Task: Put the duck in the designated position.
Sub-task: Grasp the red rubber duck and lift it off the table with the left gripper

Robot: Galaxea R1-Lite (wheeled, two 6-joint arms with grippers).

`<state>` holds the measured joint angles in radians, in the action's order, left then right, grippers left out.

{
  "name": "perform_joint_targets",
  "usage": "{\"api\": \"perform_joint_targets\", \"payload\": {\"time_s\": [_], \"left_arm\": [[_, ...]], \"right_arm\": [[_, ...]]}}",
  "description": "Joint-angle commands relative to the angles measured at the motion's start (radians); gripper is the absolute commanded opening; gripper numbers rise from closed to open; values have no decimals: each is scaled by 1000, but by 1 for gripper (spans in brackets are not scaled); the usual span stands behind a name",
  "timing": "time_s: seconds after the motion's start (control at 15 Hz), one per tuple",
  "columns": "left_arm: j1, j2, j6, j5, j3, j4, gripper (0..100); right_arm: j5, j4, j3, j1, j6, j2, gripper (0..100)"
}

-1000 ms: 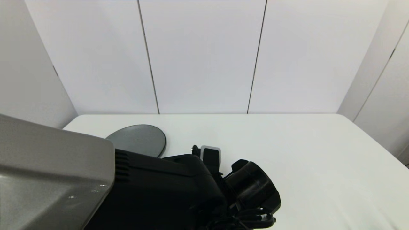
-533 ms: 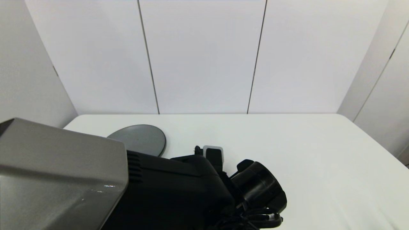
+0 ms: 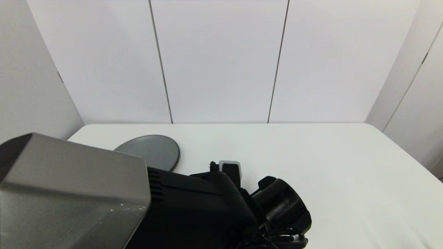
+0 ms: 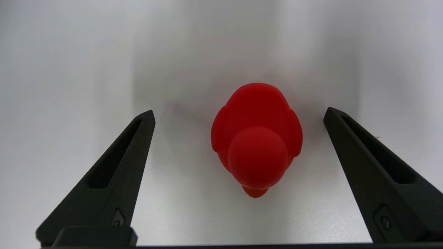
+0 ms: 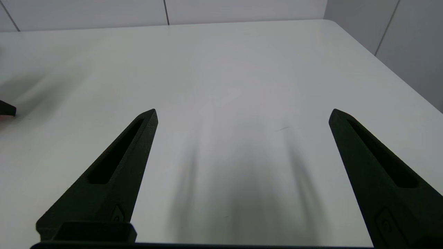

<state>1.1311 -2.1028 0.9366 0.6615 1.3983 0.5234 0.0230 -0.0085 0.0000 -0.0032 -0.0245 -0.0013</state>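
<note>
The duck point(image 4: 256, 138), a small matte red toy with a rounded body and head, sits on the white table point(image 4: 69, 69) between the spread black fingers of the left gripper point(image 4: 238, 116), touching neither. In the head view the left arm point(image 3: 193, 204) reaches over the table's near left part, hiding the duck, just in front of a round grey plate point(image 3: 150, 150). The right gripper point(image 5: 242, 114) hangs over bare table, fingers apart and holding nothing.
</note>
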Motion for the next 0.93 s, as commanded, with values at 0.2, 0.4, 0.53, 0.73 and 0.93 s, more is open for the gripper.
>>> {"api": "perform_joint_targets", "payload": {"time_s": [0.2, 0.4, 0.53, 0.73, 0.93], "left_arm": [[10, -13, 33, 4, 1, 4, 100], [13, -6, 54, 12, -1, 4, 100], [18, -3, 76, 13, -1, 4, 100], [24, -2, 126, 13, -1, 4, 100], [24, 3, 142, 27, -1, 3, 100]], "right_arm": [[0, -1, 0, 0, 0, 1, 100], [0, -1, 0, 0, 0, 1, 100], [0, -1, 0, 0, 0, 1, 100], [0, -1, 0, 0, 0, 1, 100], [0, -1, 0, 0, 0, 1, 100]]}}
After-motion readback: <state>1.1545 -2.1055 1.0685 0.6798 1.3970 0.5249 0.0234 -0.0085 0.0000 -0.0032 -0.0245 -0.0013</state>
